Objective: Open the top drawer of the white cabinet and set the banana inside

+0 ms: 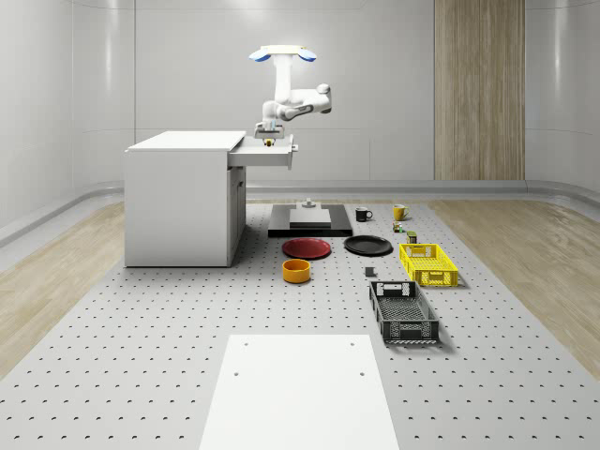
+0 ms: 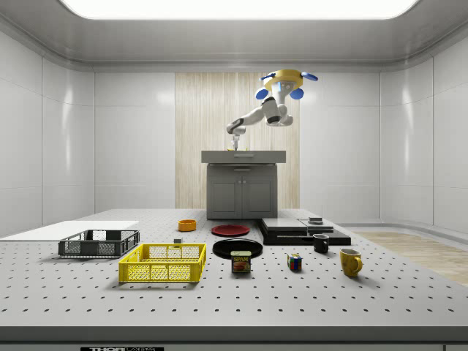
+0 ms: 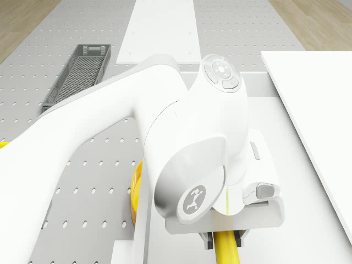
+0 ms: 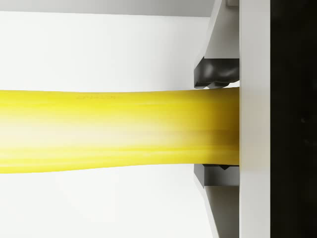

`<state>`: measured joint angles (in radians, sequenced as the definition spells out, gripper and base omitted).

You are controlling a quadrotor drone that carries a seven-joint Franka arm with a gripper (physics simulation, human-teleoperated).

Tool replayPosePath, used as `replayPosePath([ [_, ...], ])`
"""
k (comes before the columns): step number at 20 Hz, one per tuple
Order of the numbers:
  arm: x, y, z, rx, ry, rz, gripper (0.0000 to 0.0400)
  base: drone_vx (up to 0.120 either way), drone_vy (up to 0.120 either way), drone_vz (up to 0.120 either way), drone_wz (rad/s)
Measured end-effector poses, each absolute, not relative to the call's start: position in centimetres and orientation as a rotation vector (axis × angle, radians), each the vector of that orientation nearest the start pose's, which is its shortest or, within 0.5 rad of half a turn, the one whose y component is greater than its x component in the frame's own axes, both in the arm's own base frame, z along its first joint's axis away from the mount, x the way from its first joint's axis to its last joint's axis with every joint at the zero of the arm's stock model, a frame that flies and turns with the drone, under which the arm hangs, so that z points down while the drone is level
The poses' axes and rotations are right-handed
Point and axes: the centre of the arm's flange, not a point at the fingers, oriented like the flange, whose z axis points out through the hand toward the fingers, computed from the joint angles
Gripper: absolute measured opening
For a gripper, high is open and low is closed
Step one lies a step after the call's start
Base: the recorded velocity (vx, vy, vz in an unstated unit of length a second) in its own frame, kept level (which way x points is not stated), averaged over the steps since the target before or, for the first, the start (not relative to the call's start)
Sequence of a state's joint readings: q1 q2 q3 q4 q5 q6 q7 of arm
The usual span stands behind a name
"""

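Hovering beside the cabinet (image 1: 178, 197), on the side of the pulled-out drawer (image 1: 264, 153), the drone (image 1: 284, 53) is seen with its arm reached down over that drawer; the gripper (image 1: 269, 134) is held just above the open tray, and in the wrist view its dark pads (image 4: 215, 74) are pressed against the banana (image 4: 114, 130) from both sides, so the fruit is pinched between them; in the drone view the banana's yellow end (image 3: 225, 248) is seen sticking out below the hand, over the drawer's white floor (image 3: 308, 220).

The step in hand is judged to be the placing; the drawer is already open, so most of the task is taken as done. For a clean release, the banana should be brought low, close to the floor of the drawer, before the pads are parted, so that it is not bounced out; its length should be kept along the drawer and inside the walls; the hover should be kept steady while the fingers are spread; the arm should then be lifted straight up, so that the fruit is not dragged over the front edge.
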<state>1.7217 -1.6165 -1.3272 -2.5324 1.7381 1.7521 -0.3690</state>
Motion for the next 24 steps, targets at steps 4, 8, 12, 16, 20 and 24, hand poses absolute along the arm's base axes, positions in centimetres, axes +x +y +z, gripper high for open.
replayPosePath([
  [4, 40.0, 8.2, 54.1, -0.009, -0.002, 0.752, 0.0193, 0.000, 0.000, 0.000, 0.000],
  [8, 40.0, 8.2, 55.3, -0.009, -0.002, 0.752, 0.0193, 0.000, 0.000, 0.000, 0.000],
  [12, 40.1, 8.2, 55.9, -0.009, -0.002, 0.752, 0.0224, 0.000, 0.000, 0.000, 0.000],
  [16, 40.1, 8.2, 55.7, -0.006, -0.002, 0.769, 0.0335, 0.000, 0.000, 0.000, 0.000],
  [20, 40.1, 8.2, 54.4, -0.004, -0.002, 0.777, 0.0376, 0.000, 0.000, 0.000, 0.000],
  [24, 40.1, 8.2, 53.4, -0.003, -0.002, 0.781, 0.0391, 0.000, 0.000, 0.000, 0.000],
])
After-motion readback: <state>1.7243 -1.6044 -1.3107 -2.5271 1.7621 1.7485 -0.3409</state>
